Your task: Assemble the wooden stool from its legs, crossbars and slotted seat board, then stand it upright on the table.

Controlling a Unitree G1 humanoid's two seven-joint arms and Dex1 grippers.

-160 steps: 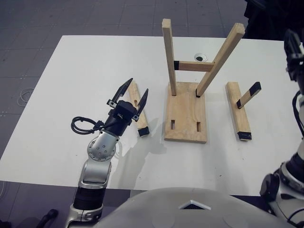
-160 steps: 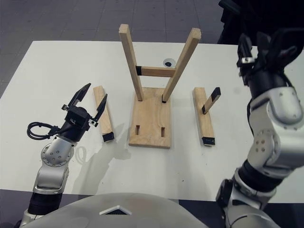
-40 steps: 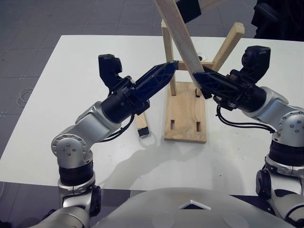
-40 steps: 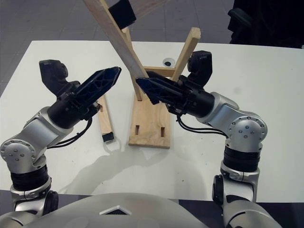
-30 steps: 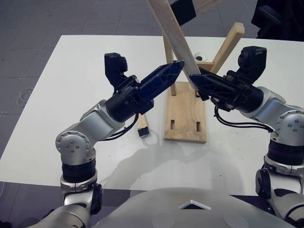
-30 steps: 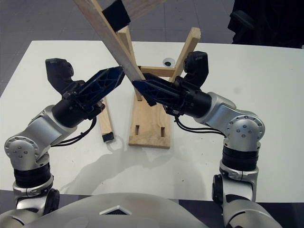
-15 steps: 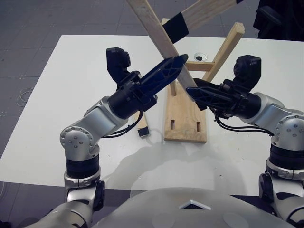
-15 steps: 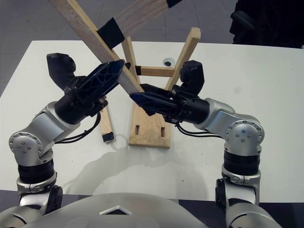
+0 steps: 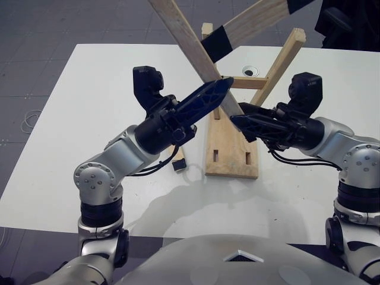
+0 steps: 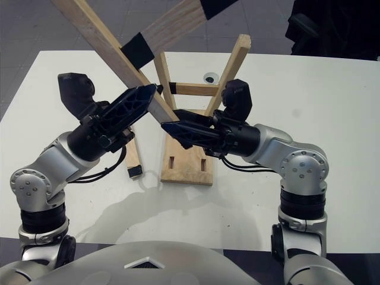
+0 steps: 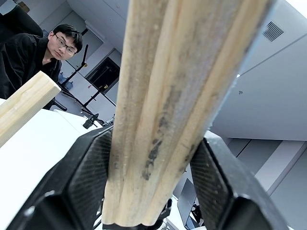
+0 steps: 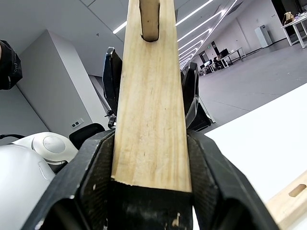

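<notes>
Seat board [image 9: 231,142]: lies flat on the white table [image 9: 83,119] with its slotted face up. The two slots [image 9: 217,155] at its near end are bare.
Standing frame: two upright legs [image 9: 279,62] rise from the far end of the seat board, joined by a short crossbar [image 9: 250,83]. The right one leans outward.
Held leg [image 9: 184,32]: up in the air above the seat board, slanting from high over its left side down to a low end above its middle. A second crossbar [image 9: 255,21] with a black band [image 9: 217,41] sticks out of it, up and to the right.
Left arm: elbow bent out to the left of the seat board, forearm climbing towards it. The left gripper [image 9: 224,86] points up and across above the board's far half.
Left fingers [image 11: 88,177]: pressed tight on both sides of the held leg, a little way up from its low end.
Right arm: shoulder and elbow sit off to the right of the seat board, forearm running nearly level across above it. The right gripper [image 9: 234,120] points leftwards.
Right fingers [image 12: 98,177]: clamped on the low end of the held leg, wood filling the gap between them, just below the left gripper.
Loose leg [image 10: 132,157]: flat on the table just left of the seat board, mostly hidden under the left arm, its black-capped near end showing.
Table hole [image 9: 248,72]: a round opening beyond the far end of the seat board, behind the standing frame.
</notes>
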